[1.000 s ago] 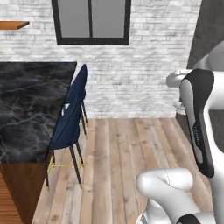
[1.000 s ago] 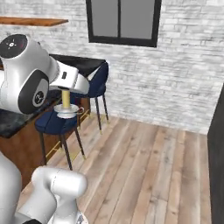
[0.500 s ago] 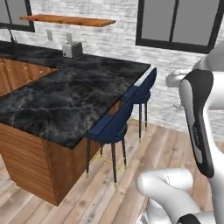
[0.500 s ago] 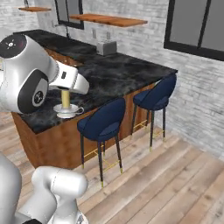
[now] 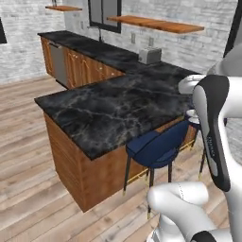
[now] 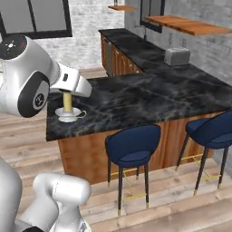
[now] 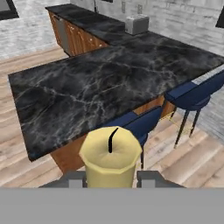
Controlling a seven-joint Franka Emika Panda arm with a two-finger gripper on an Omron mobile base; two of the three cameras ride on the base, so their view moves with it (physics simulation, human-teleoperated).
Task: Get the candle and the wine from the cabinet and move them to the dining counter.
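My gripper [image 6: 68,97] is shut on the candle [image 6: 67,104], a yellowish stub standing upright in a small white saucer holder [image 6: 69,115]. In the right base view it hangs in front of the near corner of the dining counter [image 6: 136,97]. The hand view looks down on the candle [image 7: 111,152] and its dark wick, with a finger on each side of it and the gripper [image 7: 111,180] around it. Beyond it lies the counter's black marble top [image 7: 87,96]. An orange-brown wall shelf [image 6: 190,25] hangs behind the counter. The wine is out of view.
Blue stools [image 6: 133,145] [image 6: 210,131] [image 5: 156,146] stand along the counter's near side. A grey toaster [image 5: 150,56] [image 6: 176,56] sits at the back of the marble. Wood-door base cabinets [image 5: 71,61] run along the far wall. Wood floor lies to the left.
The whole picture has swung as the base turned: the window wall has slid away and the marble counter with its stools now lies ahead. The candle stays in my gripper.
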